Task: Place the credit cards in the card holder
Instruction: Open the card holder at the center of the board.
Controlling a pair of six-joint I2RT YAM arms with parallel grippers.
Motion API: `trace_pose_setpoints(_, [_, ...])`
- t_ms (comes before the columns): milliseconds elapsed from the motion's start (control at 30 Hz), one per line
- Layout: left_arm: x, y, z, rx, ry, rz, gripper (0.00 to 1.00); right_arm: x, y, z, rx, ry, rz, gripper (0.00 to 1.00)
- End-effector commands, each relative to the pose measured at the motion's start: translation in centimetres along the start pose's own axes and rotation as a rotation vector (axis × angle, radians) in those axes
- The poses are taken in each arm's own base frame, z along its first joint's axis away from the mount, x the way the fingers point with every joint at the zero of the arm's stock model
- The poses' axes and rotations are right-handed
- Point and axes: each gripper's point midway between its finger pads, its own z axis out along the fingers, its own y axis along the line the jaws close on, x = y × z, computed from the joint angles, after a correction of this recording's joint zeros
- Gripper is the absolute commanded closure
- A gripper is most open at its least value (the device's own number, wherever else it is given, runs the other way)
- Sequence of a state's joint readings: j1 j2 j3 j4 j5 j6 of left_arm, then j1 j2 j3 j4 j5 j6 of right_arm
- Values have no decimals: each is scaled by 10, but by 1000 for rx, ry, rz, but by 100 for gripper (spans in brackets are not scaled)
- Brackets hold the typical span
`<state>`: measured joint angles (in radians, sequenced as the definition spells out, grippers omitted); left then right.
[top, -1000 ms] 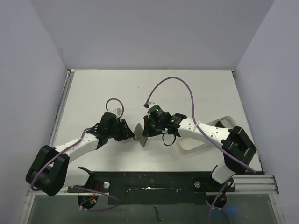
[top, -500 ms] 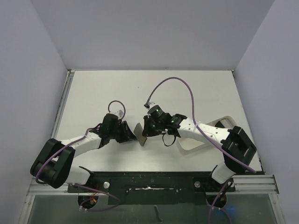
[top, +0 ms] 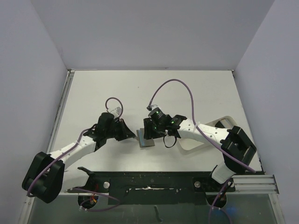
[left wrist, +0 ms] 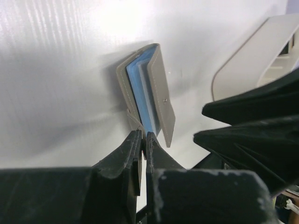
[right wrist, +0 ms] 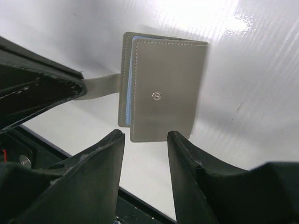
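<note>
Left hand (left wrist: 144,136): closed, its two black fingertips pinched flat on the clasp tab (right wrist: 100,85) of the card holder (right wrist: 166,84). The arm reaches in low from the left of the bench (top: 103,93), elbow bent, with the wrist turned towards the centre.

Right hand (right wrist: 145,140): open, fingers spread, standing just at the card holder's near edge and gripping nothing. The arm comes in from the right side across the white tray (left wrist: 252,60), and a purple cable (top: 180,84) loops above the wrist.

Card holder: grey-olive, stitched along the edges, held up by its tab above the bench at the centre front between the two hands.

View notes:
- The overhead view gives only a small grey rectangle, partly covered by the right hand. The tab cannot be made out there.
- The left wrist view shows the covers standing slightly apart, with light blue lining (left wrist: 140,88) between them, and the right hand's dark fingers close by. It also shows the tray's rounded corner beyond.
- The right wrist view shows the outer cover face-on, with a small round metal snap stud (right wrist: 158,95) at its middle. A thin strip of blue shows along the left edge, and the tab stretches left into the left hand's tips.
</note>
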<state>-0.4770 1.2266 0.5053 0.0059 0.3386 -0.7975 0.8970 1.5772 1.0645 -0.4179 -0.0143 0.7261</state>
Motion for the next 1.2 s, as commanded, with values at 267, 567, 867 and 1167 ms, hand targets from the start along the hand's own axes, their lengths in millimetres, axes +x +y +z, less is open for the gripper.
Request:
trace_pose_setpoints(267, [-17,-33,-20,91,-52,30,100,-21,11,3,-13,-42,-23,49])
trace_pose_setpoints(567, [-22,-41,-25,99,-60,39,100,-19,14,18,-18,-17,-10,40])
trace_pose_setpoints(867, [-24,-45,-30,109,-70,34,100,-11,11,26,-6,11,-11,35])
trace_pose_setpoints(1167, [-22,-35,-31,67,-71,49,100,-12,-10,18,100,-7,-21,56])
